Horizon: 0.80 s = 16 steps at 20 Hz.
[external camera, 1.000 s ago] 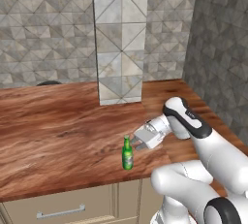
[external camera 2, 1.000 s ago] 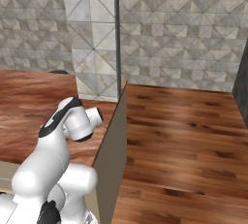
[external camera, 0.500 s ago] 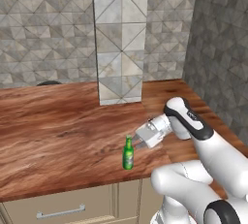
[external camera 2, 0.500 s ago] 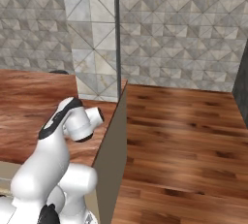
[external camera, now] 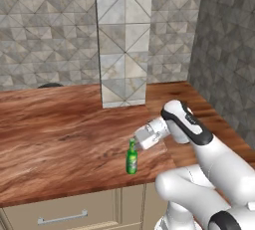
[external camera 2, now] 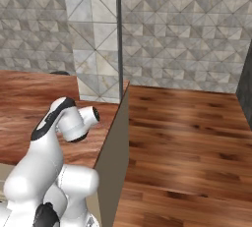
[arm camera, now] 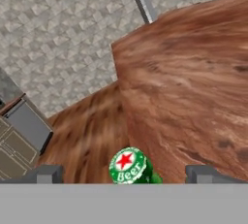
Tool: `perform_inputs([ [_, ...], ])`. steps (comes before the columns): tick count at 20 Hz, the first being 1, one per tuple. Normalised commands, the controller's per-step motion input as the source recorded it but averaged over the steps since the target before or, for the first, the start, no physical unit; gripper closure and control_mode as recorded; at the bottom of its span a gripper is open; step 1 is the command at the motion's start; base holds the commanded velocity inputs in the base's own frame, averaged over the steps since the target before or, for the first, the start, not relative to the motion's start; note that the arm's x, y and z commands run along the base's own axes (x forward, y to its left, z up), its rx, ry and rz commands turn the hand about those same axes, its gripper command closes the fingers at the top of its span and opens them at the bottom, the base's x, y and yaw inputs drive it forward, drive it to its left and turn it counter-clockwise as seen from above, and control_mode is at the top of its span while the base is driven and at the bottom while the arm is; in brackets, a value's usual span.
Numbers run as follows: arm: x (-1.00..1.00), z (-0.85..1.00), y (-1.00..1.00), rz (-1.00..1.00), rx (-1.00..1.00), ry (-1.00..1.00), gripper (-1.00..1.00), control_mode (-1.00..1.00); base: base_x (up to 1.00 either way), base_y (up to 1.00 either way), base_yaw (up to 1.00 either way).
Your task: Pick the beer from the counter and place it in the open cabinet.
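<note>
While the beer bottle (external camera: 131, 157) stands upright near the front edge of the surface (external camera: 60, 134), the tool (external camera: 137, 142) hangs right beside its neck, jaws spread wide and pinching nothing. In the hand view the capped top (arm camera: 128, 166) sits between the two fingertips (arm camera: 48, 173), which suggests the hand is lined up to close around the neck. Judging from the left base view, the bottle is at about 5 o'clock on the surface, close to its front lip and right end, so a clumsy nudge could tip it over the edge. Bare wood lies open toward 10 o'clock; the tiled column (external camera: 123, 40) stands well apart at 12 o'clock.
</note>
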Motion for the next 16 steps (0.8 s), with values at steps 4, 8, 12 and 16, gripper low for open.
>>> perform_inputs([
  [4, 0.0, -0.42, 0.39, -0.06, -0.03, 0.0, 1.0, -1.0, 0.0, 0.0, 0.0],
  [8, 0.0, -0.04, 0.04, 0.0, 0.0, 0.0, 1.0, -1.0, 0.0, 0.0, 0.0],
  [12, -0.07, 0.13, 0.0, 0.0, 0.0, -0.08, 1.0, -1.0, 0.0, 0.0, 0.0],
  [16, -0.03, 0.89, 0.0, -0.03, 0.04, -0.18, 1.0, -1.0, 0.0, 0.0, 0.0],
])
